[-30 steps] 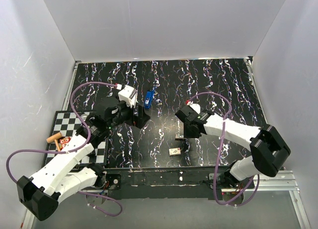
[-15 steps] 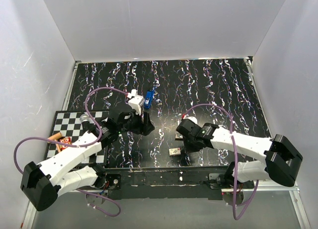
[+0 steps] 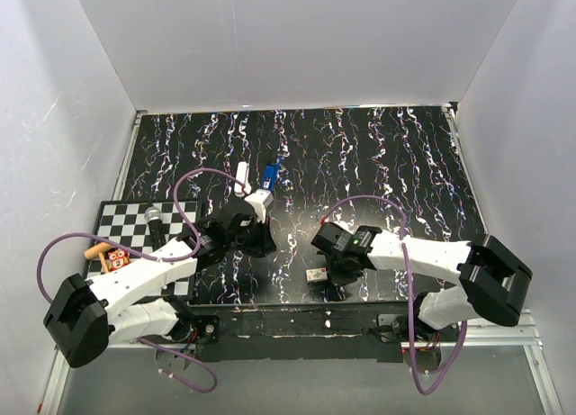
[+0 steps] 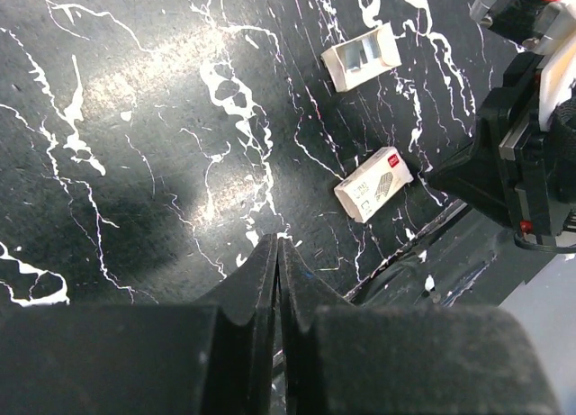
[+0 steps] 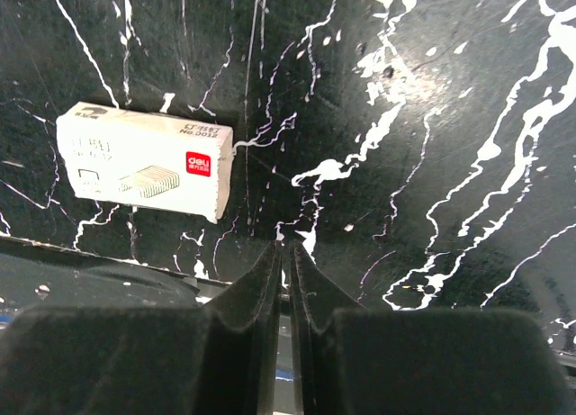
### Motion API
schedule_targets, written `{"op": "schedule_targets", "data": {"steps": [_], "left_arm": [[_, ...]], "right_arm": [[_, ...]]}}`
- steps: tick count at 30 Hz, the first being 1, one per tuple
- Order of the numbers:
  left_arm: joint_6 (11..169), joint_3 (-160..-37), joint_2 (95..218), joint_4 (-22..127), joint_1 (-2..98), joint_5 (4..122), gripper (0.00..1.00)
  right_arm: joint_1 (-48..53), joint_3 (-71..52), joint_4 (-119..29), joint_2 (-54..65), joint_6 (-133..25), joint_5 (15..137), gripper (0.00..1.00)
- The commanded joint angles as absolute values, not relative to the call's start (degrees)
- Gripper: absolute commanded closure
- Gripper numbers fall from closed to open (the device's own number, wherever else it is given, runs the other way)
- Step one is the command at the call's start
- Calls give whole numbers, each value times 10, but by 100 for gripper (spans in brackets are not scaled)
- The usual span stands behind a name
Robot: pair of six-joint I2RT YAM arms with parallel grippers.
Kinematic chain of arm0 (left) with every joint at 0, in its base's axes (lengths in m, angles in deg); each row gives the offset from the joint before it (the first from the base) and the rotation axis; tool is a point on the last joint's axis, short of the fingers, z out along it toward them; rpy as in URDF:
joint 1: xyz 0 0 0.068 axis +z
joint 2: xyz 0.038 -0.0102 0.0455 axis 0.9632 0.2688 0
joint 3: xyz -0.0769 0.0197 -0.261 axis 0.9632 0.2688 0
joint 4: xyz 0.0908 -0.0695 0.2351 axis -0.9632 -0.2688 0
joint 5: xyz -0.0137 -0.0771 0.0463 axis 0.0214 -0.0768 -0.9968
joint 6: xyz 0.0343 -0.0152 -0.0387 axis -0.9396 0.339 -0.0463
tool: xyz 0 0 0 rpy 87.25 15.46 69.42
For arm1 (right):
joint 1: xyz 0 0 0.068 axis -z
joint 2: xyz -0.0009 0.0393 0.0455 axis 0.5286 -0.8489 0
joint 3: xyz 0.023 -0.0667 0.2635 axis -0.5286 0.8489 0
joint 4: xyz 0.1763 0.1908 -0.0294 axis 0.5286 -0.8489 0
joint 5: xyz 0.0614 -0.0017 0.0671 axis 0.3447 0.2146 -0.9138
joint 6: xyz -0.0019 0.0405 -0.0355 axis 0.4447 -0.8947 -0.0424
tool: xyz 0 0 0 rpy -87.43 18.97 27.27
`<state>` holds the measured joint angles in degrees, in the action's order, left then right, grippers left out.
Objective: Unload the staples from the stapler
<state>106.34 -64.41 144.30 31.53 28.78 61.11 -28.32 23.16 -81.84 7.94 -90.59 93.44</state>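
The blue stapler [image 3: 268, 177] lies on the black marbled table, apart from both grippers, and no staples show in it from here. My left gripper [image 3: 261, 245] [image 4: 276, 244] hangs low over bare table in front of it, jaws shut on nothing. A white staple box [image 3: 316, 275] [image 4: 373, 184] [image 5: 144, 161] rests near the front edge. My right gripper [image 3: 336, 286] [image 5: 290, 250] is just right of that box, its jaws drawn together to a thin slit with nothing between them. An open white box tray [image 4: 360, 57] lies beyond the staple box.
A checkered board [image 3: 126, 221] at the left carries a black cylinder [image 3: 155, 224], an orange piece [image 3: 96, 250] and a small coloured toy [image 3: 115, 259]. A small white object [image 3: 241, 175] sits beside the stapler. White walls enclose the table, and its black front rail [image 3: 297, 311] runs near both grippers.
The left gripper closed from wide open and came forward, away from the stapler. The right gripper narrowed and slid toward the front edge, beside the staple box.
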Motion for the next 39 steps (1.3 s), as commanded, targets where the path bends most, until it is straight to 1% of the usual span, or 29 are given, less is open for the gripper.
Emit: {"op": "schedule_targets", "data": {"steps": [1, 5, 12, 20, 26, 39], "left_arm": [[1074, -640, 1448, 337, 280, 618, 100], [1079, -634, 1452, 344, 275, 619, 100], [1084, -623, 1446, 346, 270, 620, 100], [1080, -619, 1445, 347, 269, 622, 100], [1078, -619, 1446, 347, 269, 623, 100], [1075, -613, 1438, 344, 269, 617, 100]], "right_arm": [[-292, 218, -808, 70, -894, 906, 87], [-298, 209, -804, 55, -884, 897, 86], [-299, 185, -804, 23, -851, 897, 78], [-299, 167, -799, -5, -807, 895, 75], [-299, 159, -791, -22, -777, 888, 67], [-299, 113, -786, -66, -759, 895, 64]]}}
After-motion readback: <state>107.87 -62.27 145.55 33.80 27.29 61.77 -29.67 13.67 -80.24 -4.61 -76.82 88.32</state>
